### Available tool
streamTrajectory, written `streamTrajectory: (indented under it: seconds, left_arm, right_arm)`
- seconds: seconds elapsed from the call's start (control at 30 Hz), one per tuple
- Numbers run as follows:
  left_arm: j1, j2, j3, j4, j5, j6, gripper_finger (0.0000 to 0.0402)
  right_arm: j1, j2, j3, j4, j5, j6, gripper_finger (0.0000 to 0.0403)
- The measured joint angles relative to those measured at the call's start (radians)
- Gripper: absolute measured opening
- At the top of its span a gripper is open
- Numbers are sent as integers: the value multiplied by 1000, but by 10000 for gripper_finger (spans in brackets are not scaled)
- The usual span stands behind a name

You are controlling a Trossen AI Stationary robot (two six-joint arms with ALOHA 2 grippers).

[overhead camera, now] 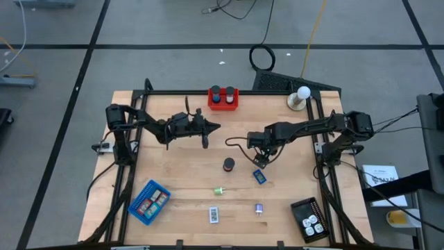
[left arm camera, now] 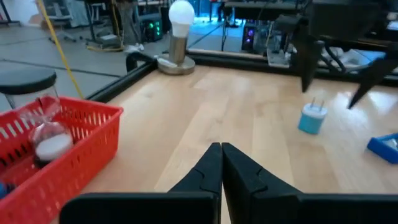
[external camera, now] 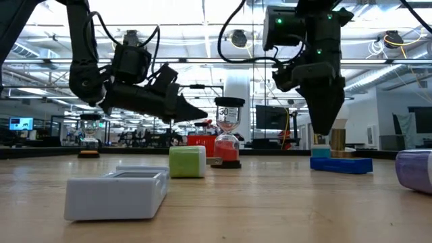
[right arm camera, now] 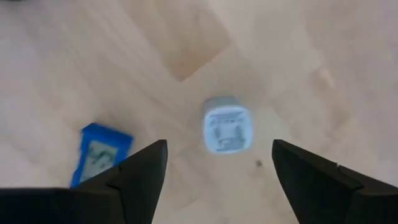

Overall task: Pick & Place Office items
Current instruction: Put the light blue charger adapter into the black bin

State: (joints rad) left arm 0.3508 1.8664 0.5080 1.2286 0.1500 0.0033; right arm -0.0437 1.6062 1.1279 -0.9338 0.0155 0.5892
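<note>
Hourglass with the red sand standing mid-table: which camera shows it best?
The low view: the hourglass shows side-on, glass and red sand. The high view gives only its black round top. Neither wrist view shows it.

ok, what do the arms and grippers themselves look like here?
Both arms are dark, near black, jointed, with black cables looping along them. The left gripper ends in two black, wedge-shaped fingers tapering to points. The right gripper has the same black pointed fingers; green indicator lights glow on its wrist housing in the low view.
</note>
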Motion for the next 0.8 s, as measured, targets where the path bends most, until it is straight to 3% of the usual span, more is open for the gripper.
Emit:
streamTrajectory:
  seconds: [0.33,0.8]
  left_arm:
    - [-34,0,0,2,-2,23,13]
    - [-36,0,0,3,-20,28,4]
  right_arm:
    - [-3,0,-115,178,32,-94,264]
    - [-15,0,-188,315,-18,-60,142]
